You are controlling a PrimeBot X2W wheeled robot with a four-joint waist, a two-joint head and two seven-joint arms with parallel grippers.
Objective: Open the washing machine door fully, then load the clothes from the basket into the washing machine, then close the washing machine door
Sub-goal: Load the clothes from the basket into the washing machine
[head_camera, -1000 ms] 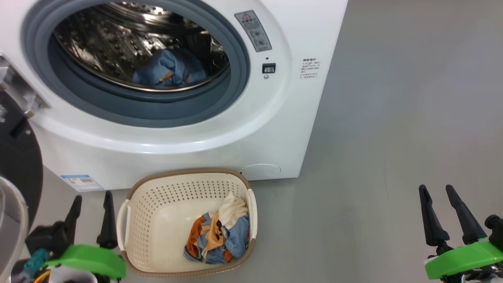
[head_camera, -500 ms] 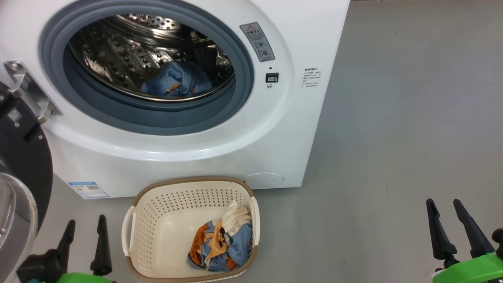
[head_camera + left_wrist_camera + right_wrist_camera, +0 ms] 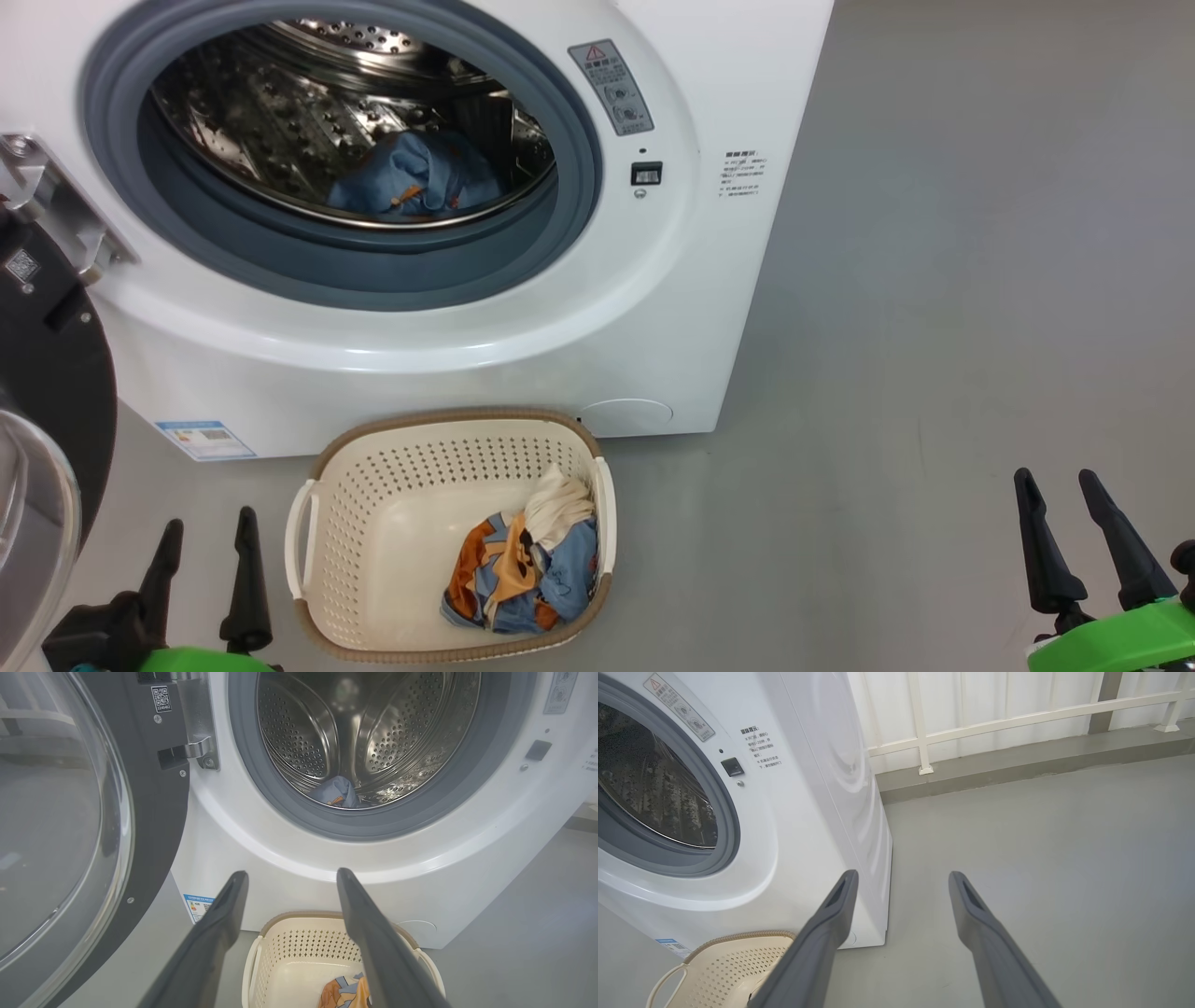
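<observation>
Head view: L pincer (image 3: 209, 523) & R pincer (image 3: 1057, 478) both spread, empty; clothes (image 3: 523, 569) in basket (image 3: 448, 417); washing machine door (image 3: 56, 392) open, blue garment (image 3: 411, 177) in drum (image 3: 280, 121).

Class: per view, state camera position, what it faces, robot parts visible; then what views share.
Head view: on the head, looking down at washing machine and basket; left end effector, right end effector at bottom.
Left wrist view: on left wrist, facing drum and washing machine door; own fingers.
Right wrist view: on right wrist, facing machine's side and floor; own fingers.
All three share the basket.
</observation>
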